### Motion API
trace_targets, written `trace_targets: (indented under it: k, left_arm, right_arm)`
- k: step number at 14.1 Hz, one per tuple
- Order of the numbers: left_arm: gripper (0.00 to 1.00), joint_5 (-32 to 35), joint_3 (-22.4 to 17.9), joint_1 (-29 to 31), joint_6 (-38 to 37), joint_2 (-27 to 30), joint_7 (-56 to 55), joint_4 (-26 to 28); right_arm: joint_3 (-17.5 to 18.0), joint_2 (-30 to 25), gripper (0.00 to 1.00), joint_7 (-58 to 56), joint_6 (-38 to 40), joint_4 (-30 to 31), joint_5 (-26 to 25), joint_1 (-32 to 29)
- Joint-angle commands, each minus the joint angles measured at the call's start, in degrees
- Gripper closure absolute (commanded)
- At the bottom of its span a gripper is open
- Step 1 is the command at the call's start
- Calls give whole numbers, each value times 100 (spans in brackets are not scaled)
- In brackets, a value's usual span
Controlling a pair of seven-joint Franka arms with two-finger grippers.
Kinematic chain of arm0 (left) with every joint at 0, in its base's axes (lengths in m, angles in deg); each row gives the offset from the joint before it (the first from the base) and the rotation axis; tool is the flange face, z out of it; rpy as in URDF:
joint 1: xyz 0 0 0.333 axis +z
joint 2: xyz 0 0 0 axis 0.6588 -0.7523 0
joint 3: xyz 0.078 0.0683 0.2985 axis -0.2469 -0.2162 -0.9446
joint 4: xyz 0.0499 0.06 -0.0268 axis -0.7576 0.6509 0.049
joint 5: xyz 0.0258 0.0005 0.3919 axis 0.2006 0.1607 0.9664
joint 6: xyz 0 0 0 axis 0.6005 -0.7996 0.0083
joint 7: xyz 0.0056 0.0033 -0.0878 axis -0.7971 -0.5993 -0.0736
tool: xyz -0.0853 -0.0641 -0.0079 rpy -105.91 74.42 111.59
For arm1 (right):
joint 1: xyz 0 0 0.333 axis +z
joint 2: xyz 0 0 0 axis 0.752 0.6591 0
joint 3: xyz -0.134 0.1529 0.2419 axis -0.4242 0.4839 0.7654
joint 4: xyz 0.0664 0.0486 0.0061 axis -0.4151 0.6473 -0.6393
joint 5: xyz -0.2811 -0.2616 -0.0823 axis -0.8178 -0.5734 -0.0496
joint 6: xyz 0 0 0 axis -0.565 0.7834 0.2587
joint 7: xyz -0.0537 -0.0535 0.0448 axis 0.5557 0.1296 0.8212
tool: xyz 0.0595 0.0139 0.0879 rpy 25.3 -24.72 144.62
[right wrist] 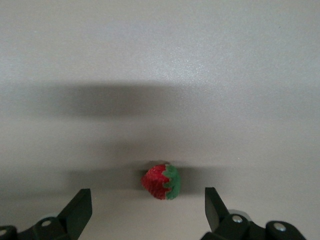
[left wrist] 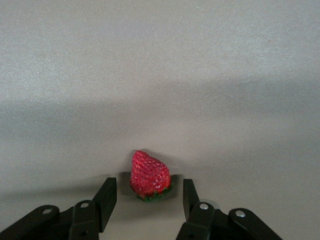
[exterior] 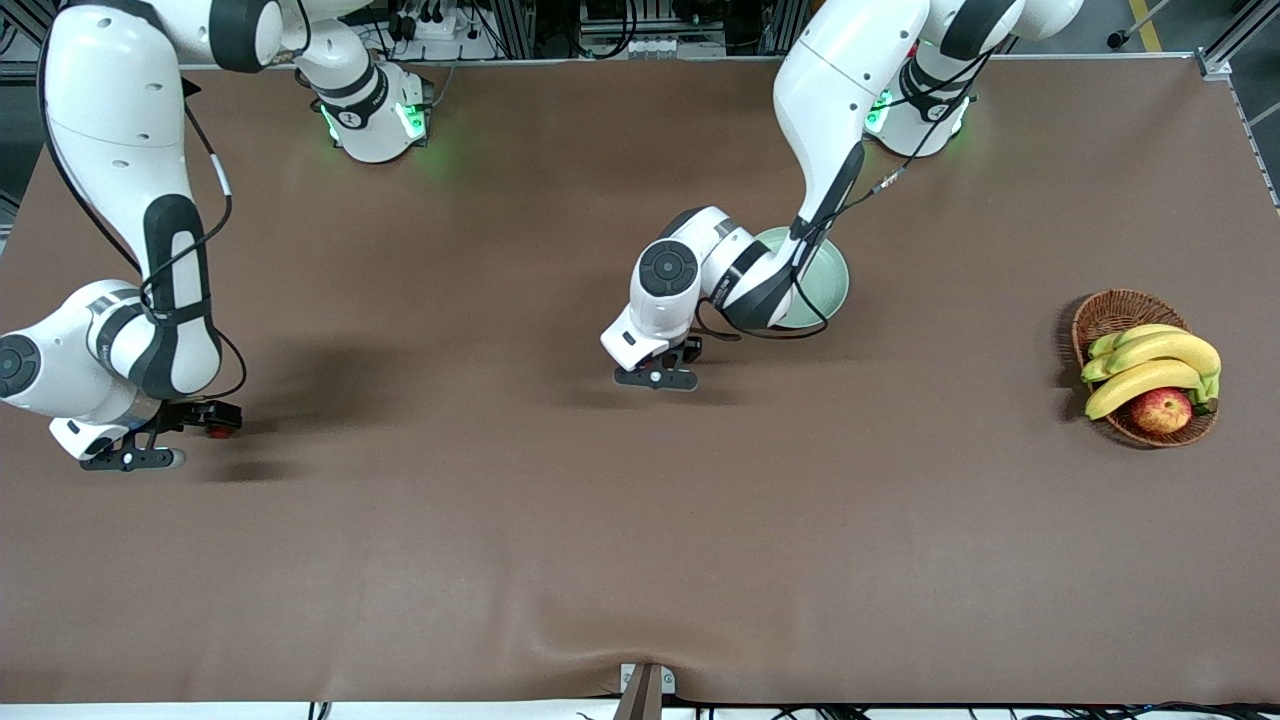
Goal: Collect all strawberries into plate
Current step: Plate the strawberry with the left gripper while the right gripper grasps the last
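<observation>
The left tool [left wrist: 150, 200] is straddling 1 strawberry [left wrist: 149, 175] on the bench [exterior: 640, 520], fingers half-narrowed, not touching. The right tool [right wrist: 148, 210] is hovering wide around another strawberry [right wrist: 161, 181].

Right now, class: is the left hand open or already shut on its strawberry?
Open, not yet gripping. In the left wrist view the left hand straddles the strawberry, with table showing between each finger and the berry.

A brown wicker basket [exterior: 1108, 312] sits on the brown table [exterior: 640, 520] toward the left arm's end, holding a bunch of yellow bananas [exterior: 1155, 365] and a red-yellow apple [exterior: 1161, 410] nearest the front camera.
</observation>
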Motion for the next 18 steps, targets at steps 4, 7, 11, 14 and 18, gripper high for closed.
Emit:
trace_targets:
  k: [4, 7, 11, 14, 18]
  left_arm:
    - [94, -44, -36, 23, 133, -22, 48, -153]
    - [99, -79, -45, 32, 72, 31, -13, -144]
    - [98, -36, -80, 67, -1094, 741, -162, 92]
    - [96, 157, -80, 295, -1185, 1418, -75, 907]
    - [97, 448, -80, 409, -1176, 2218, -84, 1893]
  right_arm:
    - [443, 149, 0, -61, -236, -90, 537, -488]
    - [443, 176, 0, -70, -289, -98, 546, -488]
    - [443, 185, 0, -87, -289, -98, 538, -497]
    - [443, 185, 79, -96, -263, -90, 538, -488]
    - [443, 176, 100, -184, -210, -90, 529, -479]
